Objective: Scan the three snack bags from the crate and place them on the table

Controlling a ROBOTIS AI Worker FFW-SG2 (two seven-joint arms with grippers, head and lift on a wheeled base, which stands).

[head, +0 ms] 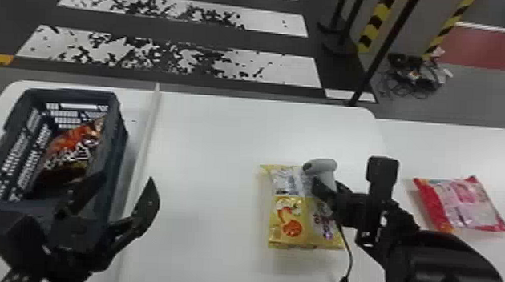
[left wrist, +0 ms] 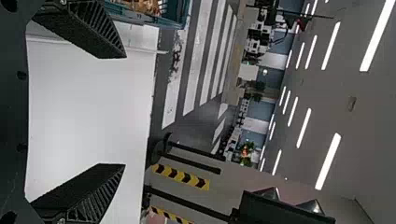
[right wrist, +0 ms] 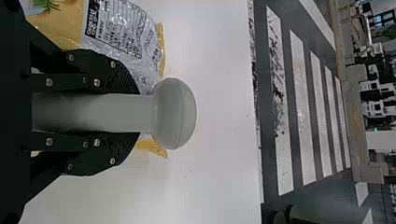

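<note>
Yellow snack bag (head: 287, 222): flat on the white tabletop (head: 207, 149), under the scanner; the right wrist view brings out its silvery panel of printed text.
Right pincer (head: 322, 190): closed on the grey scanner's (head: 323, 167) handle; the right wrist view adds the rounded head beyond the fingertips.
Left pincer (head: 128, 178): fingers spread wide, by the crate in the head view.
Dark crate (head: 120, 146): at left, holding a red-and-brown snack bag (head: 73, 152); the left wrist view catches its edge.
Red-and-pink bag (head: 466, 204): on the white surface at far right.
</note>
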